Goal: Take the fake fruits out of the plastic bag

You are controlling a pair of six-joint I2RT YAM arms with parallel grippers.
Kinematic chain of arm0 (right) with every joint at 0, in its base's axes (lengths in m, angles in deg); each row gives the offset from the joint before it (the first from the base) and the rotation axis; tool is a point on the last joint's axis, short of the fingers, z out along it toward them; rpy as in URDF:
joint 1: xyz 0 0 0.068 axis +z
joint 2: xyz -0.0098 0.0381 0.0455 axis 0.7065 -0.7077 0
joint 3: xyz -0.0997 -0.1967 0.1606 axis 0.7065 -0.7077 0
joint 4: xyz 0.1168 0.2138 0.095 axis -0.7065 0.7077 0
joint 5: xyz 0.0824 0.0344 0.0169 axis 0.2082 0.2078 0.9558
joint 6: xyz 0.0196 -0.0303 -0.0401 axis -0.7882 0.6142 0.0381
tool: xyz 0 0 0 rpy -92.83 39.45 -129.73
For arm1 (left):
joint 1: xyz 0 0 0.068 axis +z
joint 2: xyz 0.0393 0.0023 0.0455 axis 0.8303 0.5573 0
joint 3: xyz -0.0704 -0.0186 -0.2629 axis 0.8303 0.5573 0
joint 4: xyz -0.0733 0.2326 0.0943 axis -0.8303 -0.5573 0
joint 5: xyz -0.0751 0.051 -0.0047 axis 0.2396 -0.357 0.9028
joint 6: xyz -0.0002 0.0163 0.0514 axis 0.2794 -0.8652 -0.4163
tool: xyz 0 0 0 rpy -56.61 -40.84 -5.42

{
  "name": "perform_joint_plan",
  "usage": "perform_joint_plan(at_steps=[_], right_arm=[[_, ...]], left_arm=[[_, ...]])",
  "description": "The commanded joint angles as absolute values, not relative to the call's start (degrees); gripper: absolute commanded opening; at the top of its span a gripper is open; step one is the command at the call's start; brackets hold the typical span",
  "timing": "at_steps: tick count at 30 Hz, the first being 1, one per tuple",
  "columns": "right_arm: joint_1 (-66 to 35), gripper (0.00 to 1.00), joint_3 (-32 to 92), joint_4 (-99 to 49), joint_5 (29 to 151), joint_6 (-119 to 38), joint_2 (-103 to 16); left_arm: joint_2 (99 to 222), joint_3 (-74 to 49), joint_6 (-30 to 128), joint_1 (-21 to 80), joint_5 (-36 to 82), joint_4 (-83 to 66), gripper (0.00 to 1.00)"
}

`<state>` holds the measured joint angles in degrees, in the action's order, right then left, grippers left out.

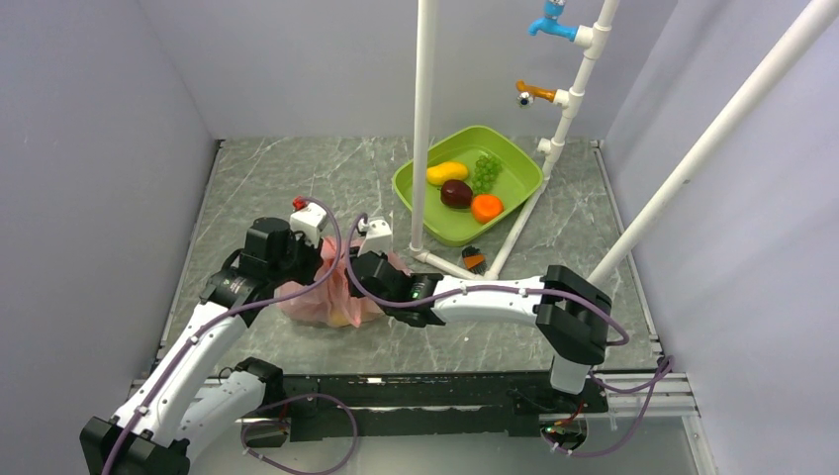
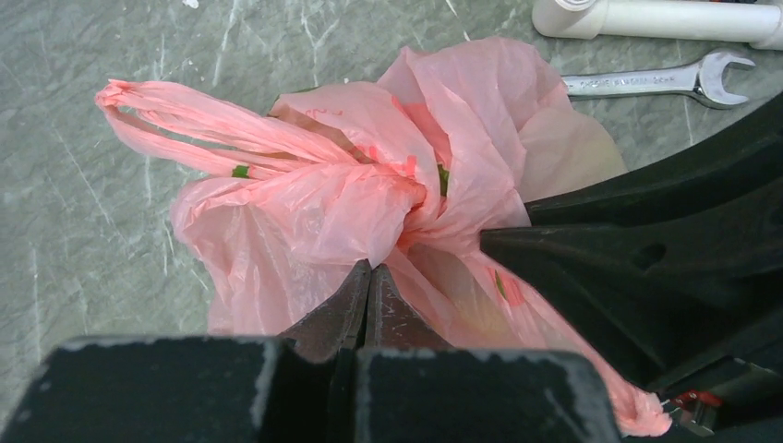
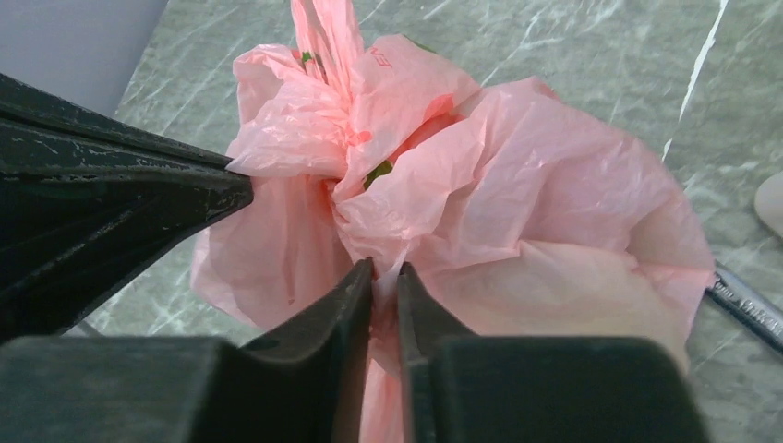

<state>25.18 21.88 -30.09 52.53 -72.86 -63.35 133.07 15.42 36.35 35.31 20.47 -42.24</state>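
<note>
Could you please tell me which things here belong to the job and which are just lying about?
Job: pink plastic bag, pinched by left gripper and right gripper; fake fruits hidden inside.

Lying about: green tub, its four fruits, wrench, white pipes.

there is one pink plastic bag (image 1: 331,297). there are two grippers, the left gripper (image 2: 369,269) and the right gripper (image 3: 386,268). there is one green tub (image 1: 517,161), and four fruits lie in it: one yellow fruit (image 1: 446,173), one green grape bunch (image 1: 485,170), one dark red fruit (image 1: 456,194) and one orange fruit (image 1: 486,208). there are two taps, one blue tap (image 1: 550,22) and one orange tap (image 1: 534,93). there is one wrench (image 2: 646,83).
</note>
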Motion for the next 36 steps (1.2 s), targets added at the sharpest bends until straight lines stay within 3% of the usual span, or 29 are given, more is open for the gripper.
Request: perform_joint_plan(at_steps=[1,4,8,19,28,36], right_arm=[[24.9,0.13,21.2,-32.7,51.2,-71.4,-62.0],[24.6,0.04,18.8,-33.0,50.0,-70.6,-59.1],[23.0,0.0,15.9,-32.8,51.7,-70.9,-55.0],[21.6,0.0,11.0,-35.4,56.3,-70.2,-49.2],[20.9,0.0,8.0,-35.4,60.7,-68.8,-46.7],[20.4,0.0,4.7,-35.5,59.7,-68.9,-43.7]], left_arm=[[133.0,14.7,36.3,35.3,17.8,-40.1,0.0],[132.7,14.8,36.8,35.3,16.0,-39.7,0.0],[133.1,14.6,36.8,35.3,15.5,-38.9,0.0],[136.1,9.1,44.1,35.5,5.8,-48.3,0.0],[135.1,0.9,38.6,35.7,6.2,-56.4,0.0],[134.7,6.4,41.3,36.2,-2.0,-52.0,0.0]])
